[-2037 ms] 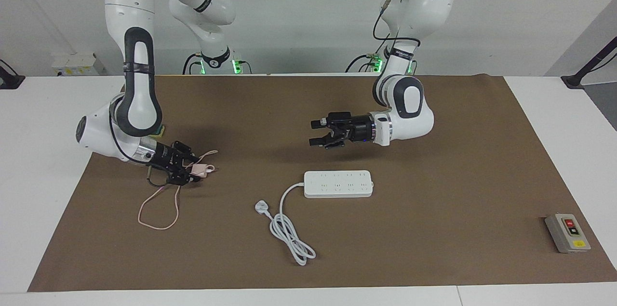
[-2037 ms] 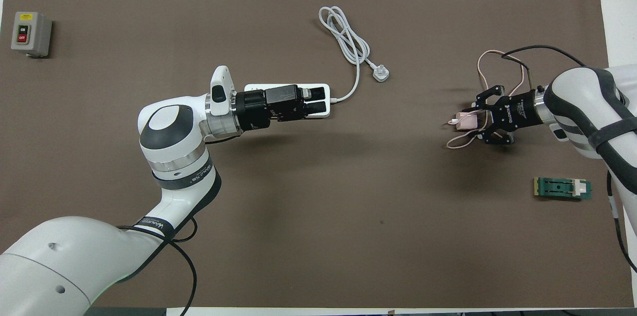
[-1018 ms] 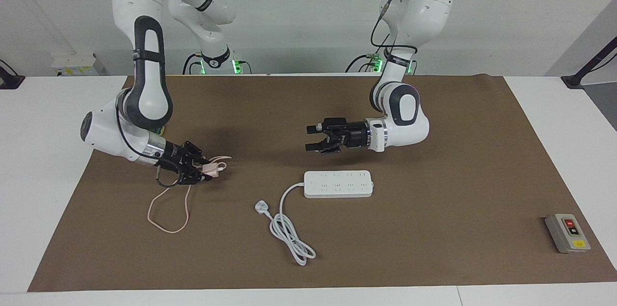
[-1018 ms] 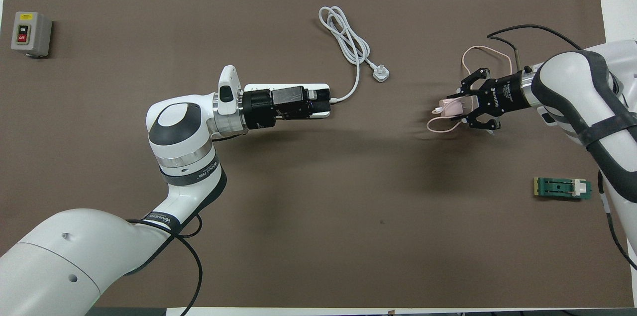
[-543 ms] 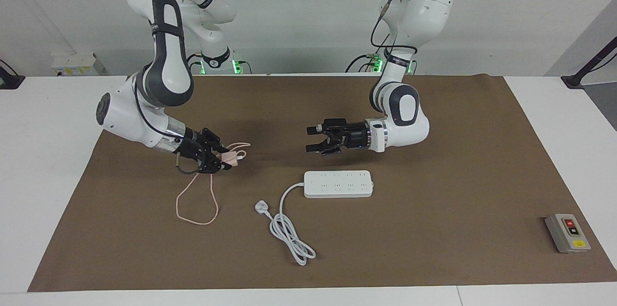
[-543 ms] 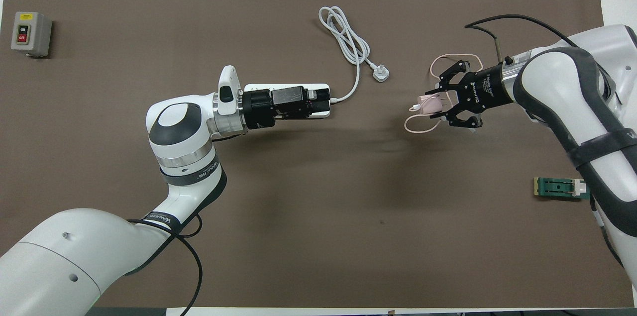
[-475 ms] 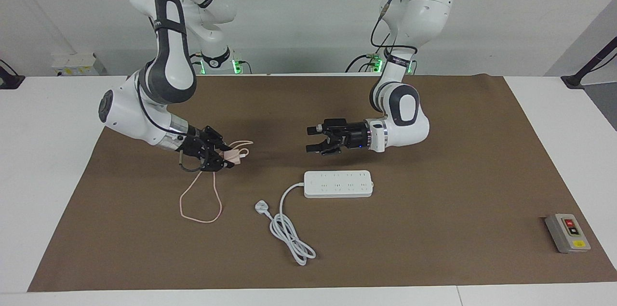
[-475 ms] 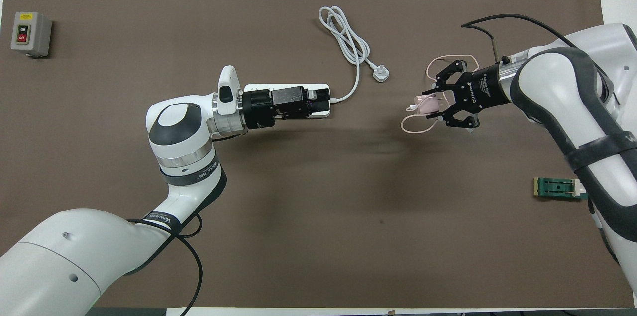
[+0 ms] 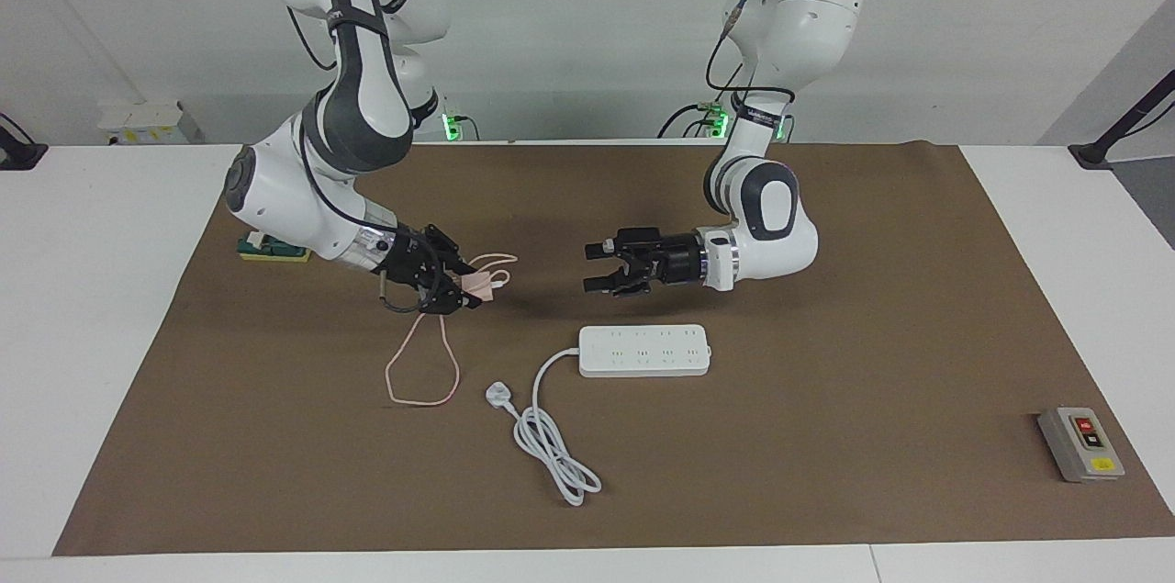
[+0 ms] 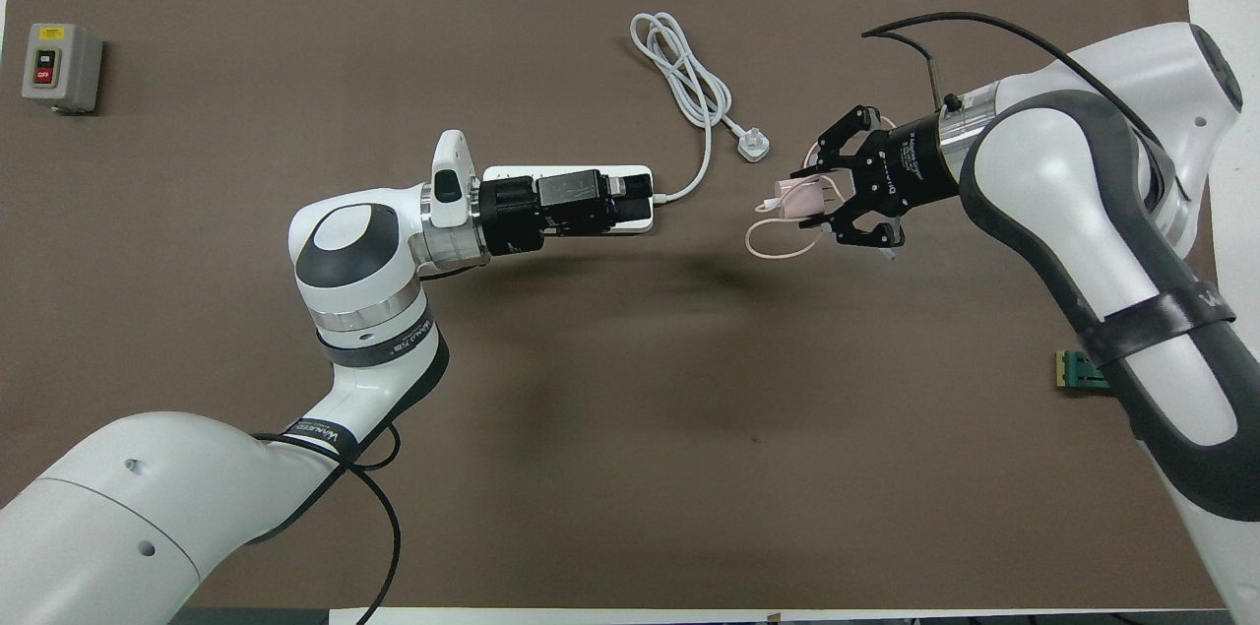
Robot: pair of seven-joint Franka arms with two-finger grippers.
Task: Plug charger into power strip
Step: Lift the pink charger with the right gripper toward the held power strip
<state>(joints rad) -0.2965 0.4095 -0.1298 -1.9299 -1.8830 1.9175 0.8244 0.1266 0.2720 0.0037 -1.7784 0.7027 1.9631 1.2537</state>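
Note:
The charger [image 9: 475,284] is a small pale pink cube, and my right gripper [image 9: 470,286] is shut on it above the mat. In the overhead view the charger [image 10: 799,195] sits in the right gripper [image 10: 813,196], beside the white plug. Its thin pink cable [image 9: 421,380] hangs down and loops on the mat; a shorter loop of the cable [image 10: 777,246] shows from above. The power strip [image 9: 643,350] lies flat mid-table, sockets up. My left gripper [image 9: 596,268] hovers open and empty over the power strip [image 10: 645,227], covering most of it from above, fingers [image 10: 638,186] apart.
The strip's thick white cord [image 9: 553,447] lies coiled farther from the robots, ending in a white plug [image 9: 497,395]. A grey button box [image 9: 1081,443] sits toward the left arm's end. A green block [image 9: 274,248] lies toward the right arm's end. A brown mat [image 9: 826,436] covers the table.
My right arm has carried the charger across the mat toward the power strip, dragging the pink cable loop along. The left gripper has stayed open over the strip.

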